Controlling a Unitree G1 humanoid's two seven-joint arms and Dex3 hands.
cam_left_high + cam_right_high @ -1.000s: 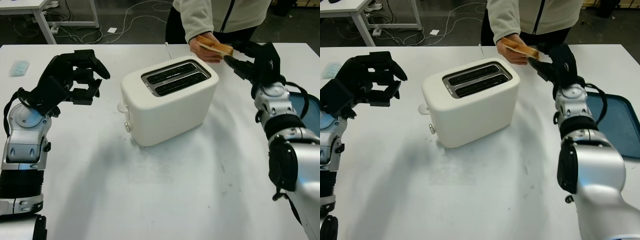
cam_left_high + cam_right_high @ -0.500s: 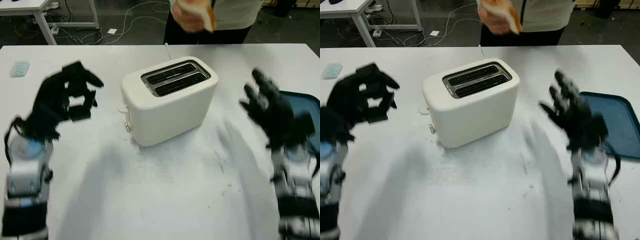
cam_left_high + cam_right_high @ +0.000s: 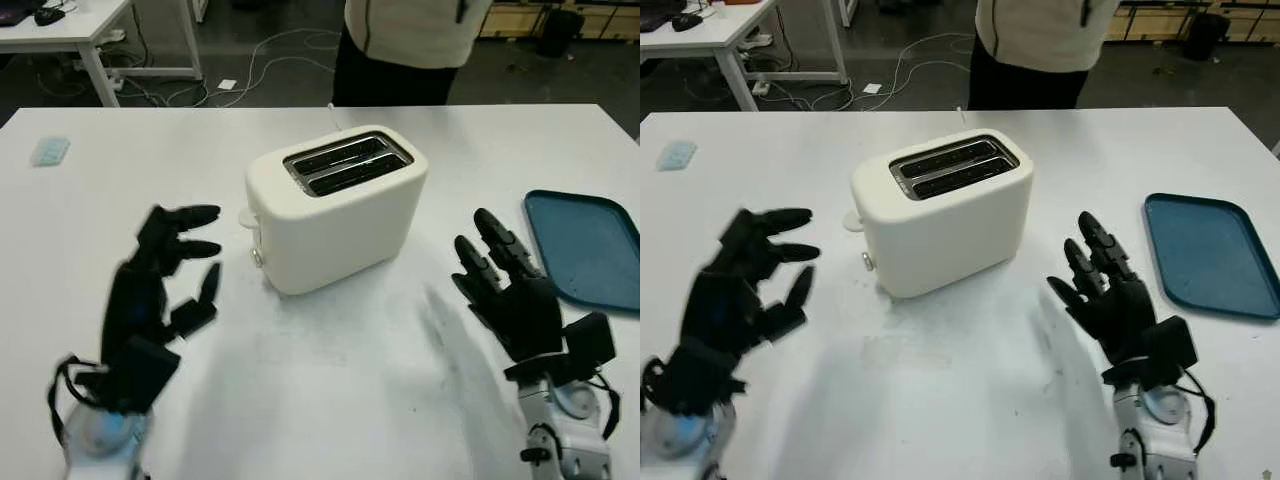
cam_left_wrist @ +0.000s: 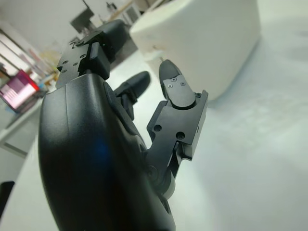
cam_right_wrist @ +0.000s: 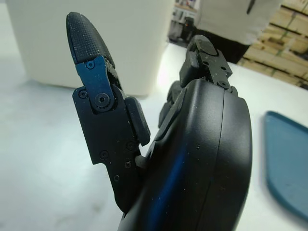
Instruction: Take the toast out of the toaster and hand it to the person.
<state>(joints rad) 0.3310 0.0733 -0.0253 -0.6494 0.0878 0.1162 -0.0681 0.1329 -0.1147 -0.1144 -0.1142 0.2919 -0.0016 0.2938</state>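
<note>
A white two-slot toaster [image 3: 335, 205] stands near the middle of a white table [image 3: 330, 400], turned at an angle so one short end, with its lever and a small knob, faces the table's left front. Both slots look dark and empty from above; no toast can be seen in them or anywhere on the table, so where the toast is now cannot be told from these views. A person [image 3: 415, 45] in a pale jacket and dark trousers stands at the table's far edge, just behind the toaster, seen from the chest down, placed where something could be passed across. The robot's left hand [image 3: 160, 290] hovers above the table toward the front left, near the toaster's lever end but apart from it; it is open and holds nothing. The right hand [image 3: 505, 290] hovers toward the front right, between the toaster and a blue tray [image 3: 585, 245] that lies at the table's right edge; it too is open and holds nothing. Judging by the empty slots and empty hands, the handover is likely finished, or the slice is out of sight. A small pale blue object [image 3: 48, 151] lies near the table's far left corner. Cables trail on the floor beyond. No brand, label or writing is readable on the toaster, tray or hands.
</note>
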